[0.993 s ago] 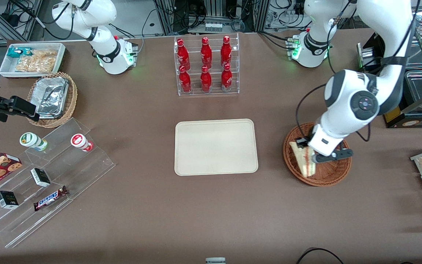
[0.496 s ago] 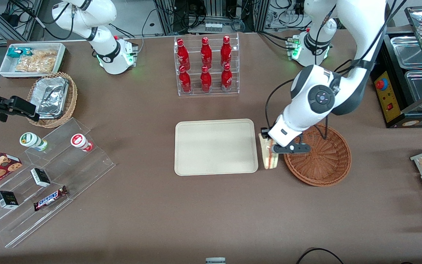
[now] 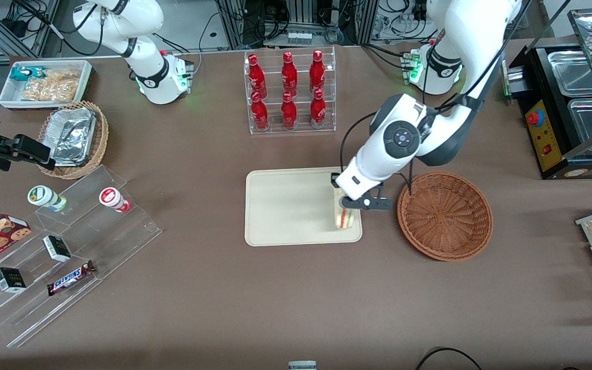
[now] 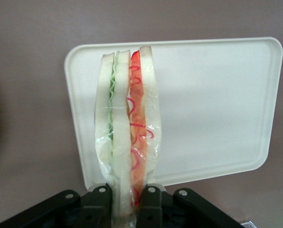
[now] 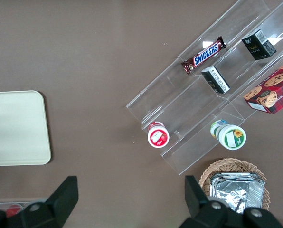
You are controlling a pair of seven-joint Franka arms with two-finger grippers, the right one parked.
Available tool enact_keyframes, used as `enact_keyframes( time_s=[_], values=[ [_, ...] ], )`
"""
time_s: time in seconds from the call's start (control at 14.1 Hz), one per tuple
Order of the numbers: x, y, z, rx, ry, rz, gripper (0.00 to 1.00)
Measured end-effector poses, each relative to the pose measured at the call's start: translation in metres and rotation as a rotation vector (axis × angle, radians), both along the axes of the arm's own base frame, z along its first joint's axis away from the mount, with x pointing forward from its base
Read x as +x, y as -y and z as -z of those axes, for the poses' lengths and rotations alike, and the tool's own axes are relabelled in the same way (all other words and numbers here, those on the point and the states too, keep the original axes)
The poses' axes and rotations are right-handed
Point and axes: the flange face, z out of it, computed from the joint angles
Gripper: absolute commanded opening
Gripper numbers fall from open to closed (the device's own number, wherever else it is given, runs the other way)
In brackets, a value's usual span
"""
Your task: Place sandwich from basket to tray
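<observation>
Our gripper point(image 3: 348, 201) clamps the sandwich point(image 3: 344, 215) above the tray's point(image 3: 285, 205) basket-side point(image 3: 445, 216) edge; only lowering and release remain.

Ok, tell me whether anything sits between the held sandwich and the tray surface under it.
Nothing visible does. The gripper is shut on the sandwich above the tray, near its basket-side edge, and the tray surface below shows bare.

End effector point(image 4: 123, 202) above tray point(image 4: 217, 95): fingertips closed on sandwich. Sandwich point(image 4: 127, 128) base visible below fingers.
</observation>
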Motion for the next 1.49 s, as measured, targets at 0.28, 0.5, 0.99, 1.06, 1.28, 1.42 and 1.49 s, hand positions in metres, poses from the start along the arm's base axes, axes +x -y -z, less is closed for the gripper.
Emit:
enact_keyframes(
  time_s=[0.28, 0.5, 0.99, 1.06, 1.28, 1.42, 1.49],
  values=[
    [-0.012, 0.053, 0.03, 0.052, 0.012, 0.011, 0.17],
    [-0.016, 0.07, 0.058, 0.132, 0.041, -0.013, 0.17],
    [-0.022, 0.104, 0.072, 0.143, 0.064, -0.023, 0.24],
    [-0.022, 0.107, 0.074, 0.141, 0.063, -0.021, 0.25],
    [-0.022, 0.113, 0.083, 0.14, 0.054, -0.03, 0.33],
    [-0.021, 0.114, 0.088, 0.141, 0.048, -0.034, 0.49],
    [-0.02, 0.114, 0.09, 0.143, 0.047, -0.035, 0.6]
  ],
)
